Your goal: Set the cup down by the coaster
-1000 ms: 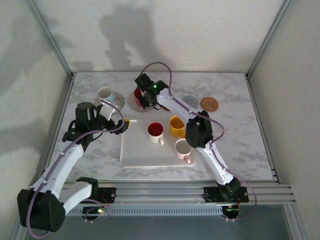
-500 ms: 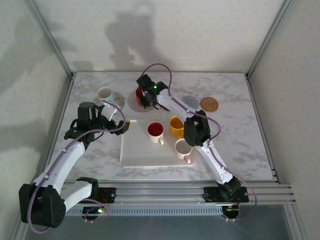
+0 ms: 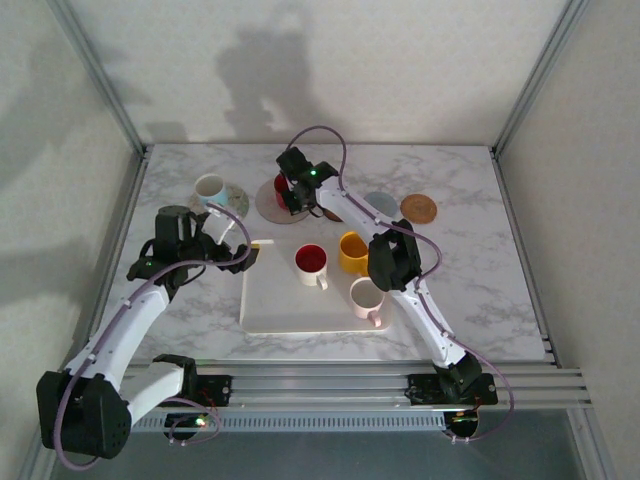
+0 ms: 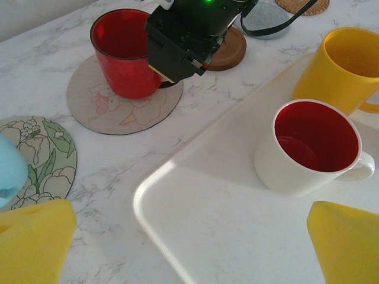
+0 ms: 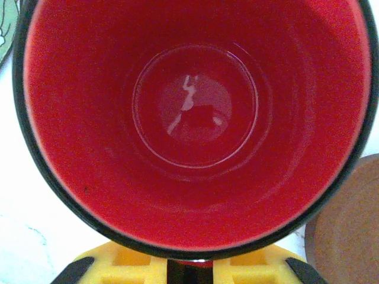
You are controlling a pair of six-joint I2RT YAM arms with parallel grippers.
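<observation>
A red cup (image 3: 280,188) (image 4: 121,53) (image 5: 195,112) stands upright on a round beige coaster with a drawing (image 3: 266,207) (image 4: 127,109) at the back of the table. My right gripper (image 3: 292,196) (image 5: 185,269) is at the cup's near side, its yellow fingers (image 5: 112,263) close together with a bit of red handle between them. Its black body (image 4: 186,35) hides part of the cup in the left wrist view. My left gripper (image 3: 246,256) (image 4: 189,248) hangs open over the white tray's left corner, holding nothing.
The white tray (image 3: 275,300) carries a white cup with red inside (image 3: 311,262), a yellow cup (image 3: 352,252) and a pink cup (image 3: 366,296). A pale cup (image 3: 210,188) sits on a floral coaster (image 3: 236,201). Grey (image 3: 380,203) and brown (image 3: 418,208) coasters lie back right.
My right gripper and the red cup have shifted slightly to the right. My left gripper has barely moved and stays open.
</observation>
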